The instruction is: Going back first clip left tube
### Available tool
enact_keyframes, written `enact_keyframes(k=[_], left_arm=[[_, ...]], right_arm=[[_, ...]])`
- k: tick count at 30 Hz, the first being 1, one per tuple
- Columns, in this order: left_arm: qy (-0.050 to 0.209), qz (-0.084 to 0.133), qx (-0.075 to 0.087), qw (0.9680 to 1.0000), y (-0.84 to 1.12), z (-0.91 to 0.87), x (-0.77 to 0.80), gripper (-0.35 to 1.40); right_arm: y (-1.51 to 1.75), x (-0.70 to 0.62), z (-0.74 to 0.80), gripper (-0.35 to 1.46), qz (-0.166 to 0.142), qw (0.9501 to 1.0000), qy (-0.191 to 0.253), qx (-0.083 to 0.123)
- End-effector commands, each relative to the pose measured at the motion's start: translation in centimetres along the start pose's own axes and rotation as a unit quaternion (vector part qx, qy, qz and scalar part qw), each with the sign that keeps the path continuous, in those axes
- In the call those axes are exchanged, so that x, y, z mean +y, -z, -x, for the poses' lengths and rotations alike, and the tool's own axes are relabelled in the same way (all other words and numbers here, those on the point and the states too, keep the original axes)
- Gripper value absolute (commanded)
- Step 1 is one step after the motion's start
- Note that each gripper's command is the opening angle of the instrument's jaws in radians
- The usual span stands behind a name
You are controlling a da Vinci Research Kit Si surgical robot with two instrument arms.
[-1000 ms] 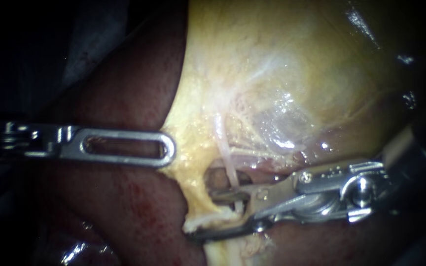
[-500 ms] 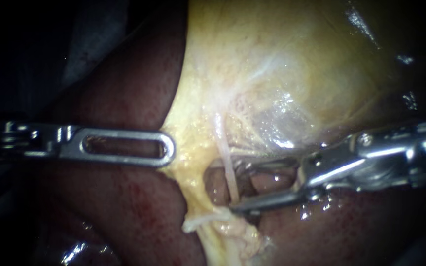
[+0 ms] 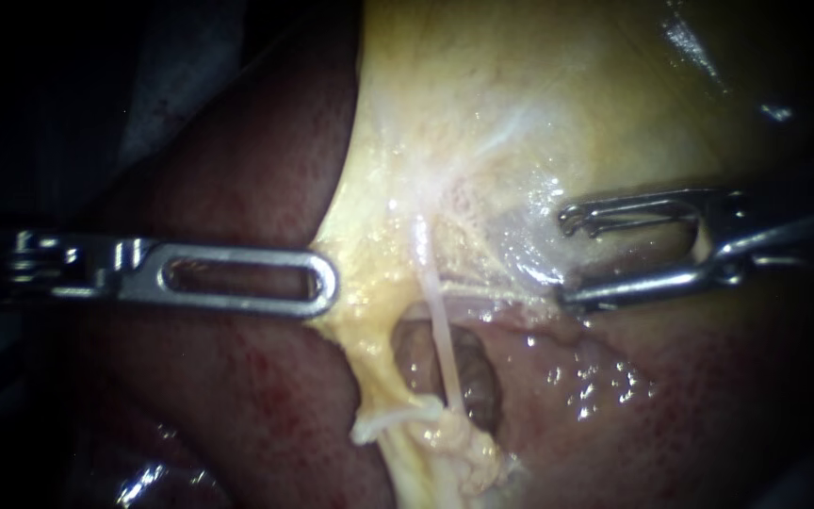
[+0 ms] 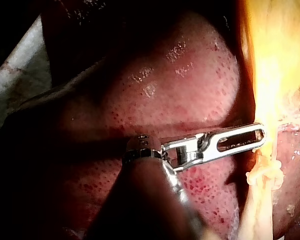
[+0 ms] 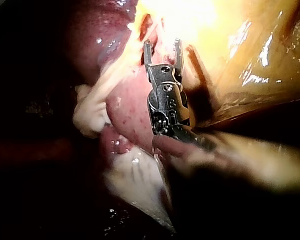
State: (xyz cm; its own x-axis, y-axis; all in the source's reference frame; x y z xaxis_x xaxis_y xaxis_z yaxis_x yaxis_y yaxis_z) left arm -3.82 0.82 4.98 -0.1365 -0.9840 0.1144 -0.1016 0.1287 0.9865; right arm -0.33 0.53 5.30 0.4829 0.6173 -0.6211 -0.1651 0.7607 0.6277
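A thin pale tube (image 3: 441, 332) crosses a dark window in the tissue below the yellow gallbladder (image 3: 539, 113). No clip shows on it. My left instrument (image 3: 324, 283) lies level, its slotted jaws shut on the gallbladder's edge; the left wrist view shows the same grip (image 4: 261, 135). My right instrument (image 3: 565, 258) hangs well to the right of the tube, over the gallbladder's lower border. Its jaws are open and hold nothing. In the right wrist view its two jaws (image 5: 163, 47) stand apart, pointing at the yellow tissue ahead.
Dark red liver (image 3: 237, 188) lies left of and below the gallbladder, and wet liver (image 3: 614, 386) shows under my right instrument. A whitish frayed clump of tissue (image 3: 426, 429) hangs at the tube's lower end.
My right instrument has drawn back from the tube, up and to the right, with its jaws open. The left instrument has held still.
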Motion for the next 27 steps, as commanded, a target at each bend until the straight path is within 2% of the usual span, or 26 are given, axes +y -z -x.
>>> enact_keyframes(k=[1,9,21,27], left_arm=[[-0.001,0.001,0.000,1.0000,0.00,-0.01,0.01,-0.35],[-0.003,0.003,0.003,1.0000,-0.07,-0.04,0.10,-0.35],[-0.006,0.010,0.021,0.9997,-0.44,-0.26,0.50,-0.35],[-0.009,0.012,0.025,0.9996,-0.54,-0.30,0.62,-0.35]], right_arm=[[0.00,0.00,0.01,0.41,0.000,1.0000,0.001,0.000],[0.00,0.00,0.03,0.40,-0.001,1.0000,0.000,-0.001],[-0.01,-0.01,0.05,0.41,-0.001,1.0000,0.001,-0.001],[-0.01,-0.02,0.07,0.41,-0.001,1.0000,0.001,-0.001]])
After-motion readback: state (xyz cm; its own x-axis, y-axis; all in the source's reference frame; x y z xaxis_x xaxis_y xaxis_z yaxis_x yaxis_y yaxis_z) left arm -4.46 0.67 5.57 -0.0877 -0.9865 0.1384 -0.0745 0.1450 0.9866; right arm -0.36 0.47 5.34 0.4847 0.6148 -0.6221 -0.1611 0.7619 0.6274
